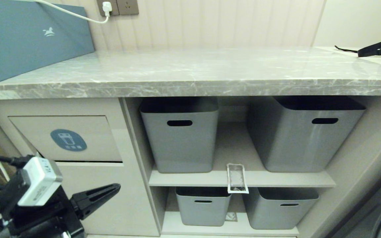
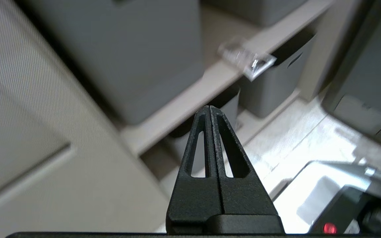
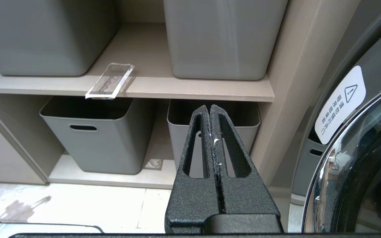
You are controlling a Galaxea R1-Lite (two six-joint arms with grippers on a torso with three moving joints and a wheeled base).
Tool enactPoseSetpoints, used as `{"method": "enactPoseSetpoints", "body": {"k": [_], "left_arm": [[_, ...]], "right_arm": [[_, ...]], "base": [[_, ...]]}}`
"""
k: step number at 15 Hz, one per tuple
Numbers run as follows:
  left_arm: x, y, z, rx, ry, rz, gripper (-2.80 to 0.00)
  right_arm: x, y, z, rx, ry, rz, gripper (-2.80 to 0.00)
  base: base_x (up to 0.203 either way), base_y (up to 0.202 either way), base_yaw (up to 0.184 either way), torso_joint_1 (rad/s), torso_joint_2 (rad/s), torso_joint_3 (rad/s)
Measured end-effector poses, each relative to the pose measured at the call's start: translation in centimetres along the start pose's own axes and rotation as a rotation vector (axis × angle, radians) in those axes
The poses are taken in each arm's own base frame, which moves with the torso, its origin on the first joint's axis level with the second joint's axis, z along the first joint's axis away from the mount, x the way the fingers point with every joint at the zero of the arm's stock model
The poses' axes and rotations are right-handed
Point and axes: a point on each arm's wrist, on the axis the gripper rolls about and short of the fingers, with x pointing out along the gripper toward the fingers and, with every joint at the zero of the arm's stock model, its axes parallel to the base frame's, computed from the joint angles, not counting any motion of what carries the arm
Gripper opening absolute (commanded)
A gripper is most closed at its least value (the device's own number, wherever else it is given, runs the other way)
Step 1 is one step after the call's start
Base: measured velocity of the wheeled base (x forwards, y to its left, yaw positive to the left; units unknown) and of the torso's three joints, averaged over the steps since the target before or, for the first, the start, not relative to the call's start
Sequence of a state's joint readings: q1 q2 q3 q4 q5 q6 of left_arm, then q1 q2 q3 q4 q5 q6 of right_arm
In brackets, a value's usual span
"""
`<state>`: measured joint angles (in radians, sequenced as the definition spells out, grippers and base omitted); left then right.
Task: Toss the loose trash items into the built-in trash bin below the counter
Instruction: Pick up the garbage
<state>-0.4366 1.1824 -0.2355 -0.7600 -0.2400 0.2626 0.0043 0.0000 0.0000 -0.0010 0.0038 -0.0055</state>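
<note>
A clear white-edged wrapper (image 1: 237, 178) lies on the upper shelf between two tubs, overhanging the shelf's front edge; it also shows as wrapper (image 2: 246, 59) and wrapper (image 3: 110, 81). A small clear scrap (image 1: 231, 216) rests on the lower shelf. The trash bin flap (image 1: 78, 150) with its blue oval sticker sits in the beige cabinet under the marble counter (image 1: 190, 74). My left gripper (image 1: 117, 187) is shut and empty, low in front of the cabinet below the flap, pointing toward the shelves. My right gripper (image 3: 209, 106) is shut, facing the lower right tub.
Several grey tubs (image 1: 180, 138) stand on the two shelves. On the counter are a blue box (image 1: 28, 36) at the left and a black strap (image 1: 379, 48) at the far right. A washing machine door (image 3: 359, 158) stands to the right of the shelves.
</note>
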Motion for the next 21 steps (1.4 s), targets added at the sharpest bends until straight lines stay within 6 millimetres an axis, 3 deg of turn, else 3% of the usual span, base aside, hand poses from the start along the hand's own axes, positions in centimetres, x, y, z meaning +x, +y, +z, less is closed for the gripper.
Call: {"method": "enactPoseSetpoints", "body": {"k": [4, 9, 14, 18, 21], "left_arm": [[1.8, -0.3, -1.0, -0.004, 0.067, -0.035, -2.8], [7.8, 0.1, -2.0, 0.005, 0.048, -0.052, -2.8], [11.9, -2.8, -2.1, -0.023, -0.039, -0.153, -2.8], [14.6, -5.6, -3.1, -0.005, -0.003, -0.248, -2.8], [17.7, -6.4, -3.5, 0.068, -0.018, -0.265, -2.8]], "right_arm": [[0.0, 0.0, 0.0, 0.0, 0.0, 0.0, -2.8], [0.0, 0.0, 0.0, 0.0, 0.0, 0.0, -2.8], [0.0, 0.0, 0.0, 0.0, 0.0, 0.0, -2.8], [0.0, 0.0, 0.0, 0.0, 0.0, 0.0, -2.8], [0.0, 0.0, 0.0, 0.0, 0.0, 0.0, -2.8]], "base": [[0.0, 0.0, 0.0, 0.0, 0.0, 0.0], [0.0, 0.0, 0.0, 0.0, 0.0, 0.0], [0.0, 0.0, 0.0, 0.0, 0.0, 0.0], [0.0, 0.0, 0.0, 0.0, 0.0, 0.0], [0.0, 0.0, 0.0, 0.0, 0.0, 0.0]]}}
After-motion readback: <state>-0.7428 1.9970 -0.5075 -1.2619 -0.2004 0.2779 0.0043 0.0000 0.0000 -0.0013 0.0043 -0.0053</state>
